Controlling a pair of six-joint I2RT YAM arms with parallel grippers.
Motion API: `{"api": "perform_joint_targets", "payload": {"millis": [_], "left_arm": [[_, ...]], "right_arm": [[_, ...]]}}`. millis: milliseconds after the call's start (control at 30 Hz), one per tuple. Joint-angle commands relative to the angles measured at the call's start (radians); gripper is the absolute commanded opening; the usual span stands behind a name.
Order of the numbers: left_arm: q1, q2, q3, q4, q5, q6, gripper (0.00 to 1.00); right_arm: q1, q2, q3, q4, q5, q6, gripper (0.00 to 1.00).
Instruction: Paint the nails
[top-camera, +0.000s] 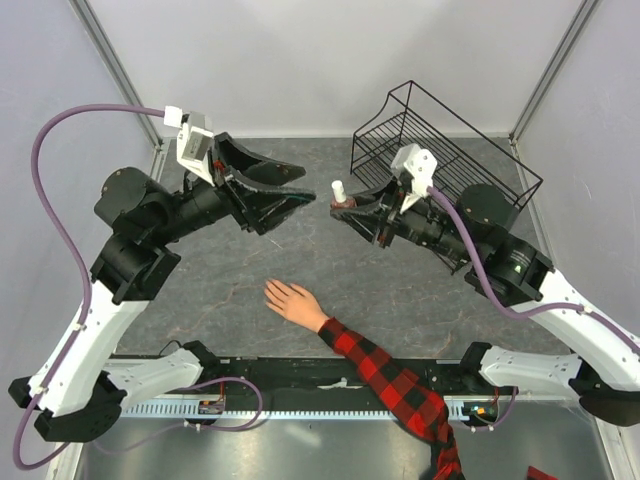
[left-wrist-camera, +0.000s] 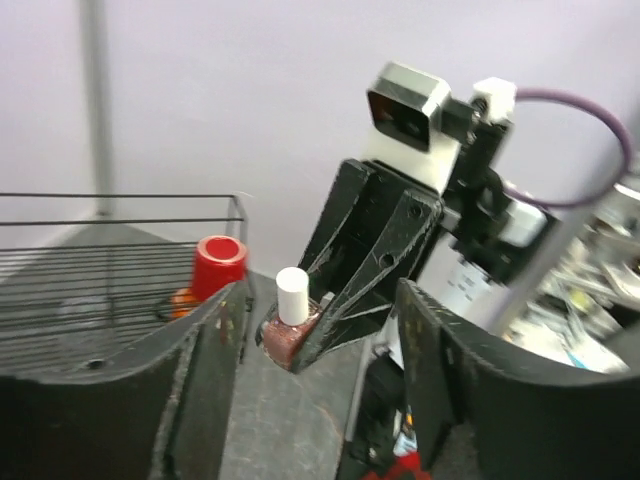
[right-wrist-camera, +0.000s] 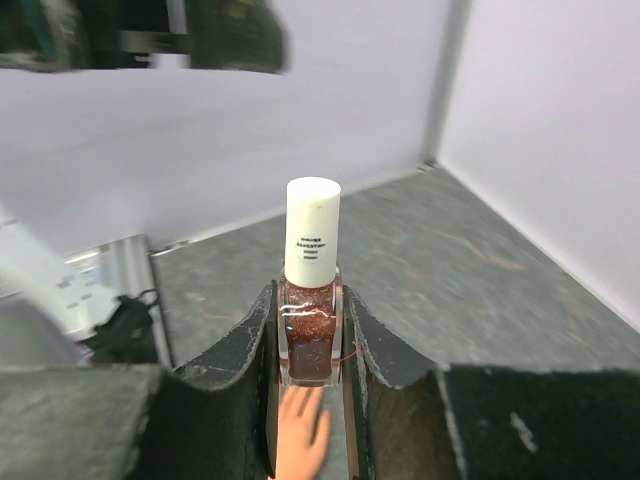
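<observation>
Nails (top-camera: 270, 289) seen at 7 o'clock from both end effectors, right end effector (top-camera: 342, 207) clamped on bottle (top-camera: 340, 192), left end effector (top-camera: 308, 187) spread apart

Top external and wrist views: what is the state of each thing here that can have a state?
Nail polish bottle: cap on, upright, held above the table.
Right gripper: shut on the bottle's body.
Left gripper: open, empty, facing the bottle.
Hand: lying on the table, fingers spread.
Nails: too small to tell whether painted.
</observation>
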Motion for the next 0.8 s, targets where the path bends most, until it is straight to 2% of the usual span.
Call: {"api": "perform_joint_targets", "payload": {"millis": [0, 200, 333, 633, 767], "left_arm": [[0.000, 0.016, -0.005, -0.060, -0.223, 0.033, 0.62], [-0.060, 0.056, -0.001, -0.064, -0.312, 0.060, 0.71], [-0.104, 0.096, 0.024, -0.070, -0.366, 0.083, 0.71], [-0.159, 0.165, 0.065, -0.074, -0.455, 0.118, 0.67], [-0.163, 0.182, 0.074, -0.069, -0.444, 0.118, 0.60]], "right_arm": [[0.002, 0.032, 0.069, 0.006, 0.233, -0.021, 0.00], [0.002, 0.066, 0.097, -0.012, 0.275, -0.021, 0.00], [0.002, 0.072, 0.100, -0.012, 0.273, -0.020, 0.00], [0.002, 0.071, 0.099, -0.012, 0.264, -0.018, 0.00], [0.002, 0.068, 0.097, -0.011, 0.256, -0.017, 0.00]]}}
